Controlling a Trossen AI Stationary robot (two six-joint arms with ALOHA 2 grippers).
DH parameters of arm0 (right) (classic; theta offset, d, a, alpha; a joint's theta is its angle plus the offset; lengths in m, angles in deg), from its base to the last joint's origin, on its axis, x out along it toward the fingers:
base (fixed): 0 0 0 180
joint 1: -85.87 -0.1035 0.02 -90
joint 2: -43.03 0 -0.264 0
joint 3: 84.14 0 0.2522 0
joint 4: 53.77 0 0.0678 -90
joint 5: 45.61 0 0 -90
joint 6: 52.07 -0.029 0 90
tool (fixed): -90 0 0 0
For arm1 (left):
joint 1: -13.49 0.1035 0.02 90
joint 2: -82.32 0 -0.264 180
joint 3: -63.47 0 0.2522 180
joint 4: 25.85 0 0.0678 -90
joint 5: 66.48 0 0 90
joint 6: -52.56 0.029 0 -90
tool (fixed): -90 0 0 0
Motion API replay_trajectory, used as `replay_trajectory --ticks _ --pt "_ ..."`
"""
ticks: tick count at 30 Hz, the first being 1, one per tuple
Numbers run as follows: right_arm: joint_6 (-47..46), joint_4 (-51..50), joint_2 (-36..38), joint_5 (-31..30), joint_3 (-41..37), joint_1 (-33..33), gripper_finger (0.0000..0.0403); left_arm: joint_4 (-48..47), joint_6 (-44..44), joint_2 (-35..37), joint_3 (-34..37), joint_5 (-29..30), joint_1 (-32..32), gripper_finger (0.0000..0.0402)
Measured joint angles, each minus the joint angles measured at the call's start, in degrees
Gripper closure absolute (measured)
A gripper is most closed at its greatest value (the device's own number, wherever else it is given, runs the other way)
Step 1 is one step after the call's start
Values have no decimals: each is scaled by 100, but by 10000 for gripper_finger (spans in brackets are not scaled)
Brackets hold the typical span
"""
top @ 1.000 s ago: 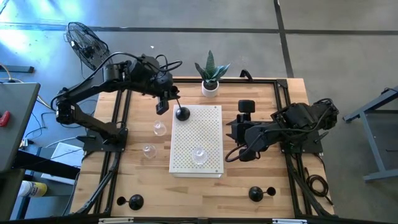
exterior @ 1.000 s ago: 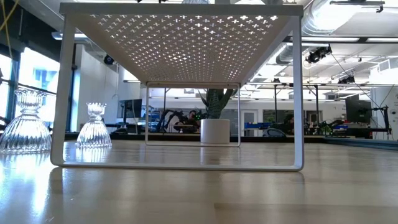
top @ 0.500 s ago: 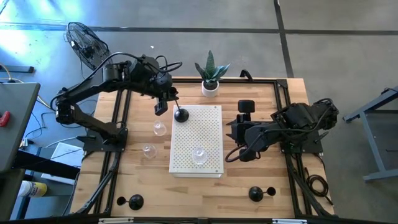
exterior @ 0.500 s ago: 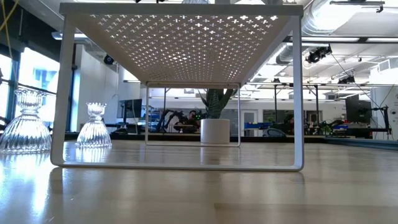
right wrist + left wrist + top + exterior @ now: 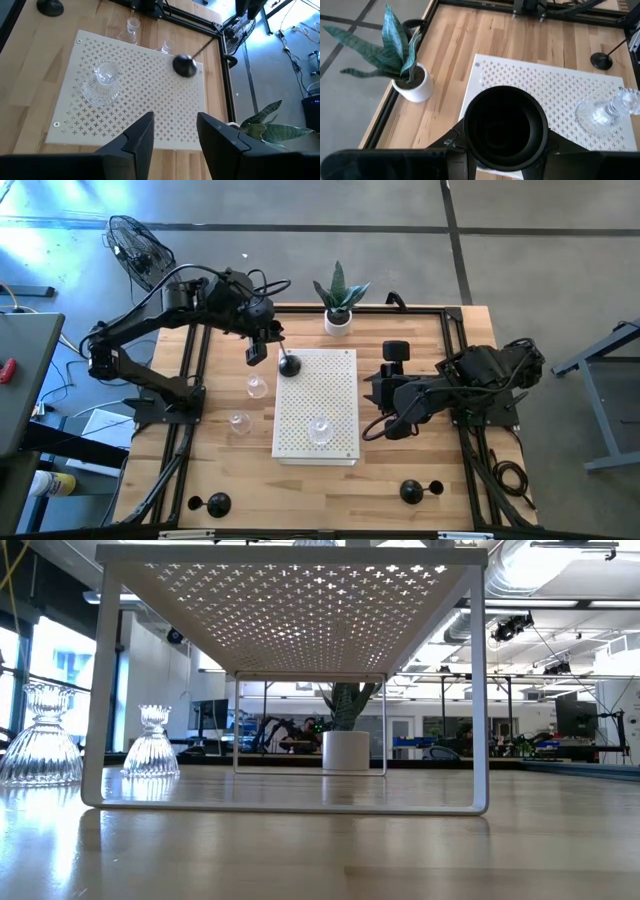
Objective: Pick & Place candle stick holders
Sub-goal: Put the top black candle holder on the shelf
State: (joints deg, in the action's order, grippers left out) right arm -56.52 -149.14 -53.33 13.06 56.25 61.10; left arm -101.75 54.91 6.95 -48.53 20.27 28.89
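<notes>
The left gripper (image 5: 268,340) hangs over the far left corner of the white perforated shelf (image 5: 318,420), its fingers (image 5: 451,146) closed on a black candle stick holder (image 5: 289,364), which tilts: the stem runs up toward the gripper and the domed base sits just above the shelf's corner; from the left wrist view the open cup at the holder's top fills the space between the fingers. The right gripper (image 5: 174,131) waits high beside the shelf's right edge, pointing across it, its fingers (image 5: 141,135) parted with nothing between them. On the shelf, toward its near end, stands one clear glass holder (image 5: 320,428). Two more clear glass holders stand on the wooden surface (image 5: 430,330) left of the shelf, one (image 5: 257,387) just beside the shelf's left edge and another (image 5: 239,423) nearer the front; from the low view both show as ribbed glass domes, the closer one (image 5: 40,736) and the farther one (image 5: 152,743), just outside the shelf's left leg. Two more black candle stick holders sit near the front edge of the surface, one (image 5: 212,503) at the left and one (image 5: 414,492) at the right, both standing upright. A green plant in a white pot (image 5: 339,302) stands at the far edge, behind the shelf.
</notes>
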Motion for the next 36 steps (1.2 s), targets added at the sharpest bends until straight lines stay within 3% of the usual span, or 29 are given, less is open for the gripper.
replay_trajectory --ticks 32,36 --pt "13 2 0 -22 -4 7 261 63 192 -54 -103 -33 0 310" --pt "17 2 0 -22 -4 7 261 70 190 -52 -103 -64 0 275"
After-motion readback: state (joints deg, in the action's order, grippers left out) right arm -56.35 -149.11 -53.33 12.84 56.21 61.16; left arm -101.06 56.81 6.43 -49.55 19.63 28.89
